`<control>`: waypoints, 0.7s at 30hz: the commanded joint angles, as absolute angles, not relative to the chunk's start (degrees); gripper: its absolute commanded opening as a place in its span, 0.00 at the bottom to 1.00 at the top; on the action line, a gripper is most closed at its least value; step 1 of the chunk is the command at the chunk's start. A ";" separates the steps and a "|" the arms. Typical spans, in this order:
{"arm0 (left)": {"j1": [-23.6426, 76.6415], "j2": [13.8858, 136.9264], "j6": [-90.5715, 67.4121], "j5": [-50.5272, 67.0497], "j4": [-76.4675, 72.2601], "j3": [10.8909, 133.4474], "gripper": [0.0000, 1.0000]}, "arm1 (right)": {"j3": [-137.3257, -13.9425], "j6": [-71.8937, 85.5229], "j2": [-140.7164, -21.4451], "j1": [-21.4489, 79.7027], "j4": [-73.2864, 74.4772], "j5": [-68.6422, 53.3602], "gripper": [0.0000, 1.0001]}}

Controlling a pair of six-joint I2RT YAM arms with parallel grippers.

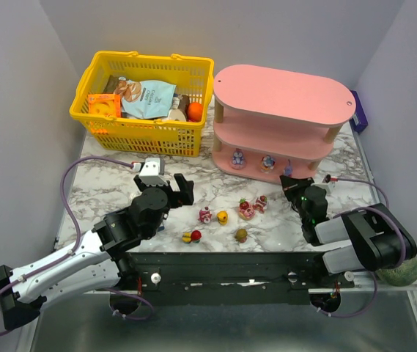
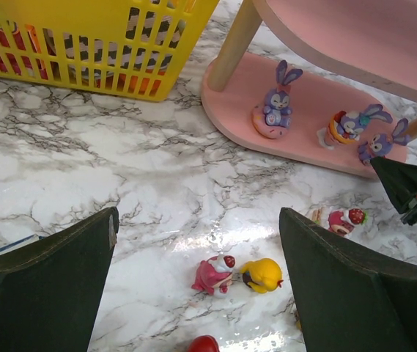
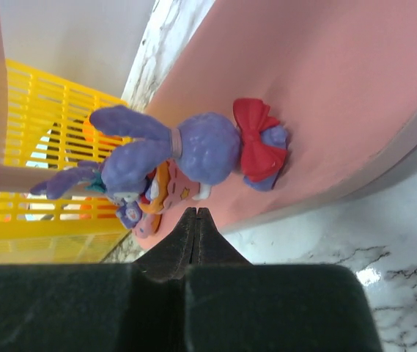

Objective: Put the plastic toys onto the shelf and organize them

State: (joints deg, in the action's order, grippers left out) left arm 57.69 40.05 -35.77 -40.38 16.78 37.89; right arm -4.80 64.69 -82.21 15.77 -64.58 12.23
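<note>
The pink shelf point(image 1: 281, 95) stands at the back right. Three purple bunny figurines point(image 1: 267, 162) stand on its bottom tier point(image 2: 318, 95). Several toys lie loose on the marble in front: a pink one point(image 1: 205, 215), a yellow one point(image 1: 223, 217), red-pink ones point(image 1: 246, 210) and others nearer me. My left gripper point(image 1: 175, 196) is open, and in its wrist view point(image 2: 201, 286) it hovers over the pink toy point(image 2: 213, 274) and yellow toy point(image 2: 261, 275), which lie between the fingers. My right gripper point(image 1: 294, 185) is shut and empty point(image 3: 196, 214), its tip just in front of a purple bunny with a red bow point(image 3: 201, 150).
A yellow mesh basket point(image 1: 144, 128) with snack packets stands at the back left, close beside the shelf. A dark blue box point(image 1: 360, 110) lies behind the shelf's right end. A green object point(image 1: 400, 273) sits by the right arm's base.
</note>
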 commanded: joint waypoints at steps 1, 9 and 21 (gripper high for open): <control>57.22 40.17 -35.07 -40.34 15.91 37.62 0.99 | -7.20 64.07 -80.68 14.94 -59.33 15.73 0.01; 57.13 40.34 -35.16 -40.25 15.91 37.53 0.99 | -8.17 65.91 -82.44 14.76 -55.90 15.82 0.01; 57.04 40.69 -35.24 -40.43 15.91 37.35 0.99 | -5.89 66.97 -82.09 14.06 -56.69 22.32 0.01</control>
